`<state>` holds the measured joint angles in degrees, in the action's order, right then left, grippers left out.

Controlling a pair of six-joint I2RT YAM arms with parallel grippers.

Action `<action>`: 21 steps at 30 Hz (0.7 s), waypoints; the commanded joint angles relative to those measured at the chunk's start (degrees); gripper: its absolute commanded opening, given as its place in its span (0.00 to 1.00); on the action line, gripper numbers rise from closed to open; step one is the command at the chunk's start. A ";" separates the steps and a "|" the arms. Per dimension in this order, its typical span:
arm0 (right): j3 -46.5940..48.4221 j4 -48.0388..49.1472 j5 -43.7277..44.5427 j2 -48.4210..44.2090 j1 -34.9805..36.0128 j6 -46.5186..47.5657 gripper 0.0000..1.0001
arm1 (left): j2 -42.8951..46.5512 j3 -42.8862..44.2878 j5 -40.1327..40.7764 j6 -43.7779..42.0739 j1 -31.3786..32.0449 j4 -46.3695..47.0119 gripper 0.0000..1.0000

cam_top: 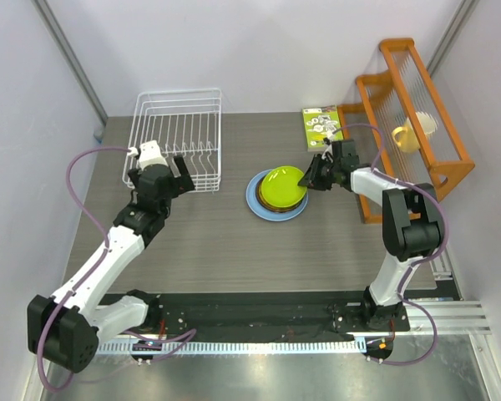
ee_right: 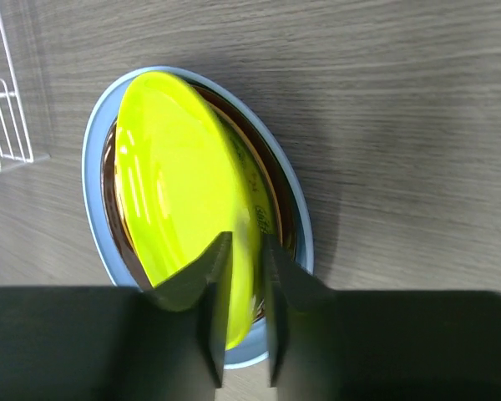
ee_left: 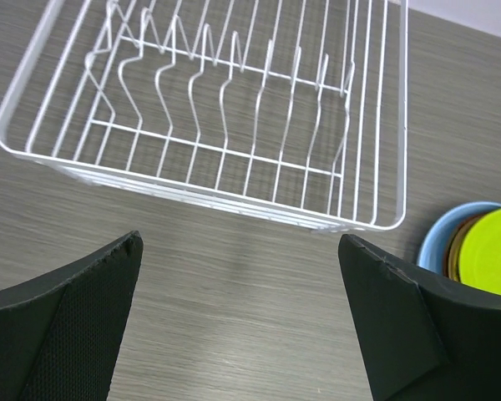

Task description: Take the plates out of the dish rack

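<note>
I see the green plate (cam_top: 282,187) lying topmost on the blue plate (cam_top: 255,201), right of the rack (cam_top: 178,92). My right gripper (ee_right: 246,251) straddles its rim, fingers close together; whether they pinch it I can't tell. My left gripper (ee_left: 242,251) is spread wide just in front of the rack.

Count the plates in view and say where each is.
3 for certain, all in one stack on the table: blue plate at the bottom, dark plate in the middle, green plate on top. More may be hidden between them.
</note>
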<state>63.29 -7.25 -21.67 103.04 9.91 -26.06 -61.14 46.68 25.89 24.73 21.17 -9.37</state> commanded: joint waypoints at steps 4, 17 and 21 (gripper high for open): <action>2.80 0.49 -1.97 -0.04 0.46 1.18 0.51 | 0.59 0.26 4.17 -1.27 0.19 0.93 0.99; 3.61 -11.73 14.79 -10.57 5.11 10.50 0.83 | -0.12 0.61 2.59 -0.74 0.19 0.75 0.99; 0.00 -11.56 28.66 -17.25 6.00 12.17 0.90 | -1.17 1.31 2.15 -0.12 0.19 0.66 0.99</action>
<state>65.21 -18.37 -8.12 94.02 15.40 -17.26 -61.67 46.57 27.99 23.99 21.17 -9.63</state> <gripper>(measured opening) 0.884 0.994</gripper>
